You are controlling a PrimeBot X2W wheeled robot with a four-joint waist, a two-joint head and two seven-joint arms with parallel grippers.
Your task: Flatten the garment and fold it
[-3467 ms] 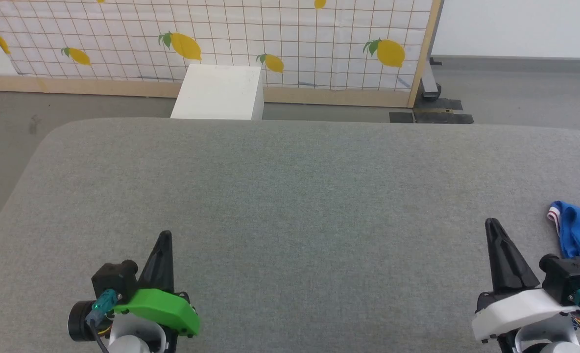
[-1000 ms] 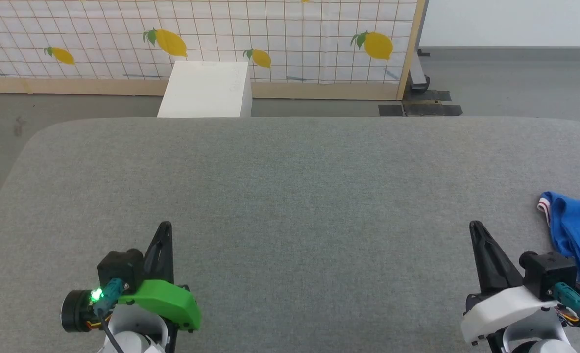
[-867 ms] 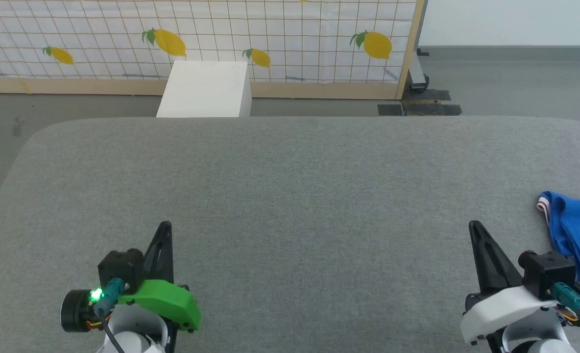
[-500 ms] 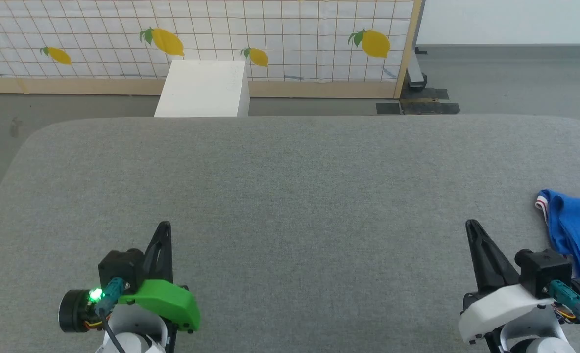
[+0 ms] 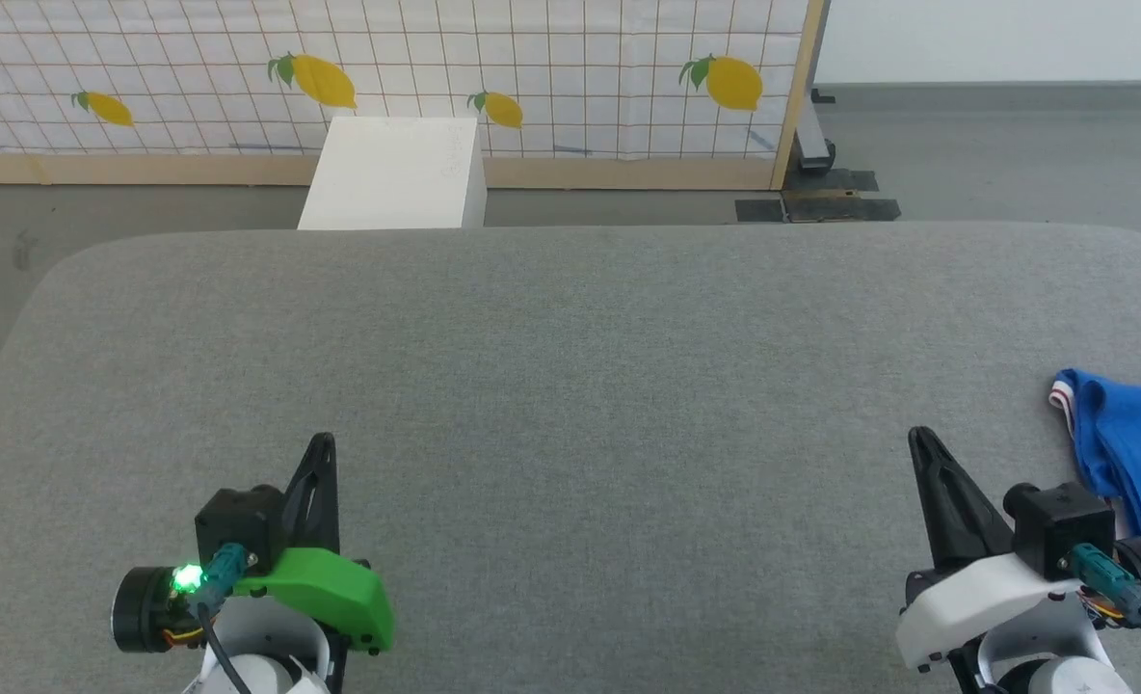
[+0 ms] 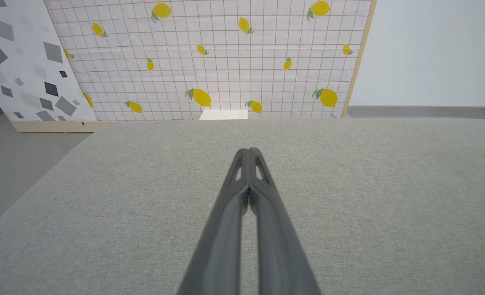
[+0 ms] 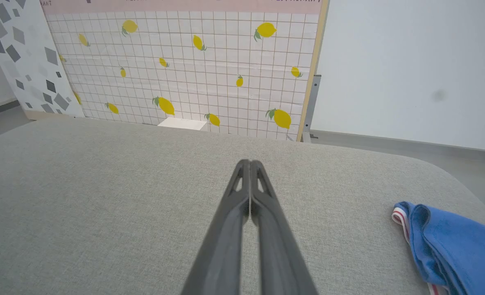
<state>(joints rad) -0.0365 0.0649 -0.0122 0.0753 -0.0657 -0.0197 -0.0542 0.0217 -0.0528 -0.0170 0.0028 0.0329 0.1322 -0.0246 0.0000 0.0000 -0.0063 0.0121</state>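
From the head: finds left end effector and right end effector pressed together, holding nothing, over the grey table, and the garment bunched at far right, near the right one. From the left wrist: joined fingers. From the right wrist: could slide it off the table if pinched by one layer. Beyond: lemon-print screen, white box.

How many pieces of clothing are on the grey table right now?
1. A blue shirt lies bunched at the right edge of the table, just right of the right gripper. It runs past the picture's edge, so more could be hidden there.
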